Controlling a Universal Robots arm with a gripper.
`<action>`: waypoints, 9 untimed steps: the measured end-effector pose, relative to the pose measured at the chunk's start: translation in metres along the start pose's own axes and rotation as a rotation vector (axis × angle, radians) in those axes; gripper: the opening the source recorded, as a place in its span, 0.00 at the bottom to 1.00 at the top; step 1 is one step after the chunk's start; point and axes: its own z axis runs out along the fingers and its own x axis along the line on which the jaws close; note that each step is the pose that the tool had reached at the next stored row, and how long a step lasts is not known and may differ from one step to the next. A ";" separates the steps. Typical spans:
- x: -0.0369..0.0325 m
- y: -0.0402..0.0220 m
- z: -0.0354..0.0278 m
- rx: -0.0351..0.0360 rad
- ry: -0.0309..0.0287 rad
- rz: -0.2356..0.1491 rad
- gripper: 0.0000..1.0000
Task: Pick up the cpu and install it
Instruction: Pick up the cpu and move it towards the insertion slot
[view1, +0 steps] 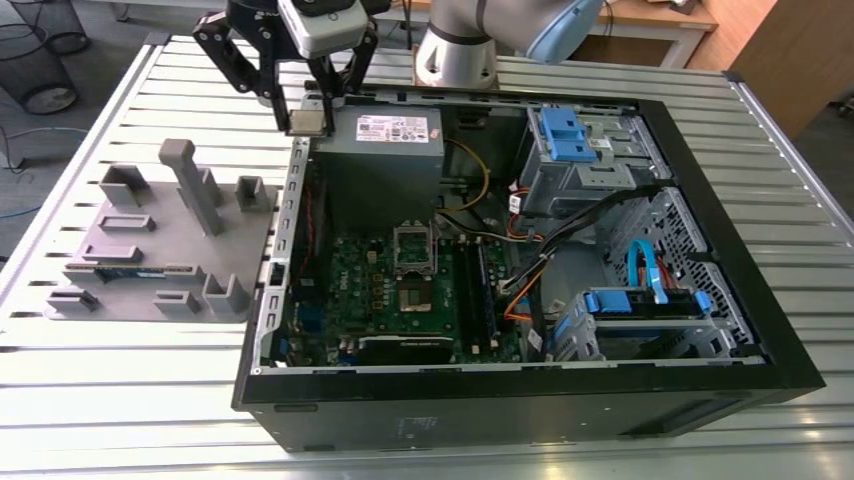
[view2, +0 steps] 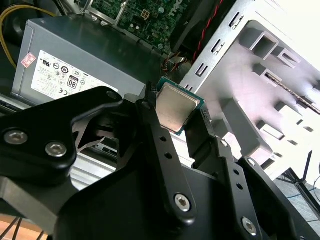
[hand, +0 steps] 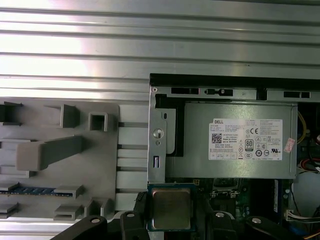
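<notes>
Cpu (view2: 176, 107) pinched at its edges by the gripper (view1: 306, 120), held in the air over the case (view1: 534, 400) wall, just beside the power supply (view1: 380, 150), grey fixture (view1: 160, 250) set on the tabletop (view1: 134, 400) nearby.

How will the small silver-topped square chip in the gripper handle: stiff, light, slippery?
Probably stiff: the small flat square cpu with its silvery metal top shows no bend in the black gripper. Likely light, being so thin. It could slip or tilt, since the fingers seem to pinch only its narrow edges.
</notes>
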 end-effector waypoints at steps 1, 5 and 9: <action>-0.0005 0.0001 0.0000 0.0000 0.0000 0.000 0.47; -0.0034 0.0004 0.0002 -0.0001 0.0000 0.000 0.47; -0.0076 0.0008 0.0004 -0.0001 0.0000 0.000 0.47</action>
